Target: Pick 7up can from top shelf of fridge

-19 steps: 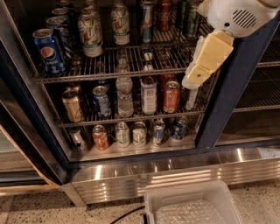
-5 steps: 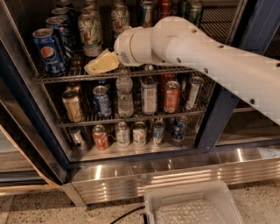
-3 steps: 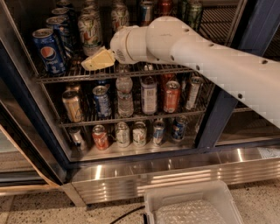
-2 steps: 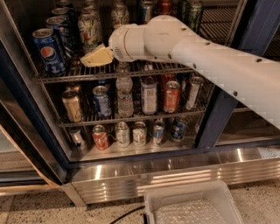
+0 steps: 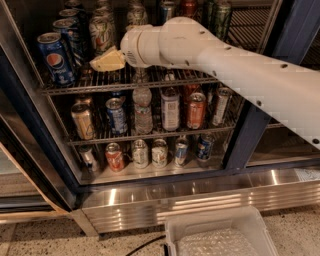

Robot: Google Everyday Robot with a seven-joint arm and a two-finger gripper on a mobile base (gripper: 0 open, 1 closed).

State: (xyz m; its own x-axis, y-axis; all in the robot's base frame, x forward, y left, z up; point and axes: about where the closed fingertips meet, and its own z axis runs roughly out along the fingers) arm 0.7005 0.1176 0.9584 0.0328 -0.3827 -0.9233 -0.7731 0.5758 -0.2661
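The fridge [image 5: 252, 131] stands open with its dark navy frame around wire racks. On the top shelf [image 5: 75, 86] a whitish 7up can [image 5: 101, 31] with green lettering stands upright at the front of its row. A second can like it [image 5: 136, 17] stands to its right, partly hidden by my arm. My gripper [image 5: 106, 60], pale yellow, reaches in over the top shelf from the right. It sits just in front of and below the left 7up can, at its base. My white arm hides the middle of the shelf.
Blue Pepsi cans [image 5: 56, 57] line the left of the top shelf. A dark green can [image 5: 220, 16] and a red can [image 5: 189, 7] stand at the right. Lower racks [image 5: 150, 134] hold cans and bottles. A white bin [image 5: 220, 234] sits on the floor in front.
My arm swung from the right side of the fridge into the top shelf. In the last second the gripper moved a little up and left, closer to the left 7up can.
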